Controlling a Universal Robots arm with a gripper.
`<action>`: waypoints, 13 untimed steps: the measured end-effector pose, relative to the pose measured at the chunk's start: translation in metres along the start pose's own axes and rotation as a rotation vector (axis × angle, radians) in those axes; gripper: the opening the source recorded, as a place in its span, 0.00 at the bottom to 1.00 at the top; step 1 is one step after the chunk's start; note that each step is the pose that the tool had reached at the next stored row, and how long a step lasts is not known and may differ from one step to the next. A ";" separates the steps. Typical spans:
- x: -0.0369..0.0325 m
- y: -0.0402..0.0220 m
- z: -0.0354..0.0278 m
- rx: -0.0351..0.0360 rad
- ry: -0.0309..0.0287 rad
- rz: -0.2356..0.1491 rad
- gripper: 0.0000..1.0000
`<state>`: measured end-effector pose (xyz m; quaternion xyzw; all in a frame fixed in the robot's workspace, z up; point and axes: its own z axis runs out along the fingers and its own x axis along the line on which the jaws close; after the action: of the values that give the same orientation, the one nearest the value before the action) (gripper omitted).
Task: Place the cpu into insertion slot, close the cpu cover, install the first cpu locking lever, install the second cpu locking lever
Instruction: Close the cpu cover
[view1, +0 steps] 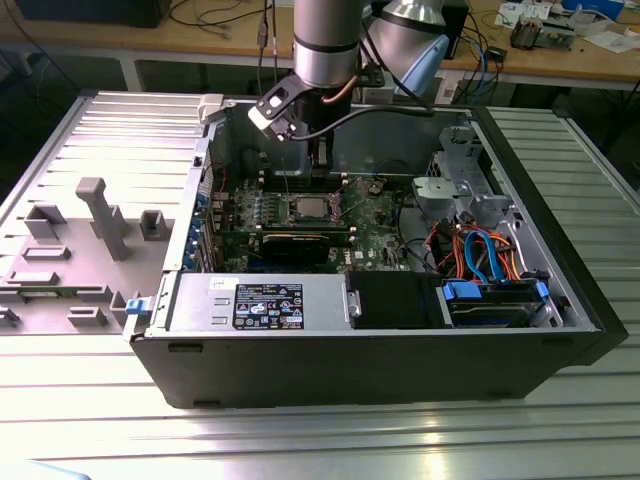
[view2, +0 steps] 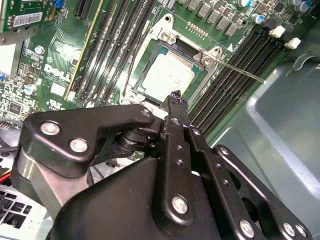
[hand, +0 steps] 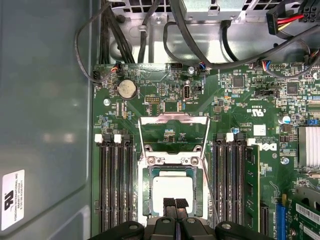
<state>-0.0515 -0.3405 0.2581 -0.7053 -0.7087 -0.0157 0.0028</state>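
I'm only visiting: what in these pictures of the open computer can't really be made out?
First wrist view: the gripper covers the near edge of the cpu, so whether the jaws touch it is unclear.
Second wrist view: the gripper's black body hides the motherboard on one side of the insertion slot.
Exterior view: too small to tell whether the cpu cover is up; the arm blocks the case behind it.
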 end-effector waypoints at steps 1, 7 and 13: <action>0.0000 0.0000 -0.0003 0.0000 0.0000 0.000 0.11; 0.0001 0.0001 -0.0028 -0.0001 0.0000 0.000 0.11; 0.0003 0.0002 -0.0105 0.0000 -0.0001 0.000 0.11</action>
<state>-0.0515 -0.3405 0.2686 -0.7053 -0.7087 -0.0157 0.0028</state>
